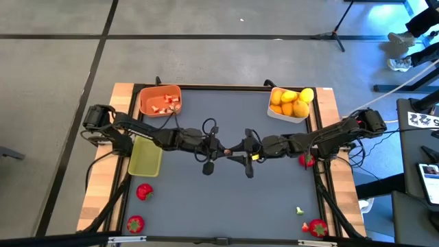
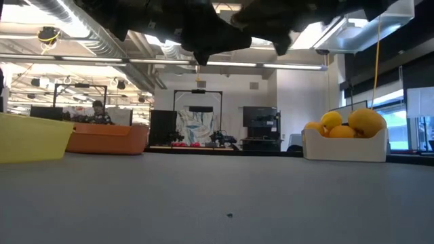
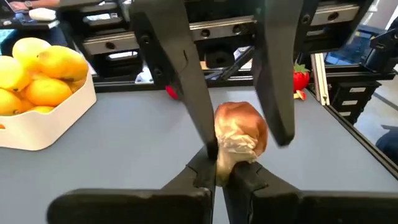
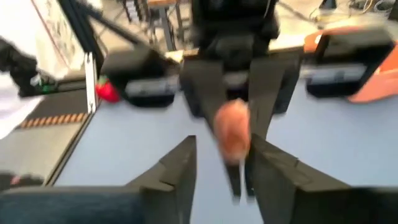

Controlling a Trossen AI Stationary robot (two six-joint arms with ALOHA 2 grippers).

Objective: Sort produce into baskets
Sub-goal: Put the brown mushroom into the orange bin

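Brown onion piece [image 3: 239, 134] pinched in L fingers [image 3: 208, 171], mid-table.

A small brownish-pink onion-like toy piece with a pale papery tip [image 3: 239, 134] hangs above the middle of the grey surface, pinched at its tip between the left pincer's [image 3: 217, 163] shut fingers. The shallow white bin [image 1: 289, 112] at the far right holds round yellow and orange citrus fruits [image 1: 291, 101], the orange bin [image 1: 159, 100] at far left holds tiny pale-and-red bits [image 1: 167, 103], and the translucent yellow-green bin [image 1: 146, 156] sits nearer on the left. Four red strawberry-like pieces with green tops lie loose: two near left [image 1: 144, 191] [image 1: 135, 224], one at the right edge [image 1: 306, 160], one near right [image 1: 317, 228].
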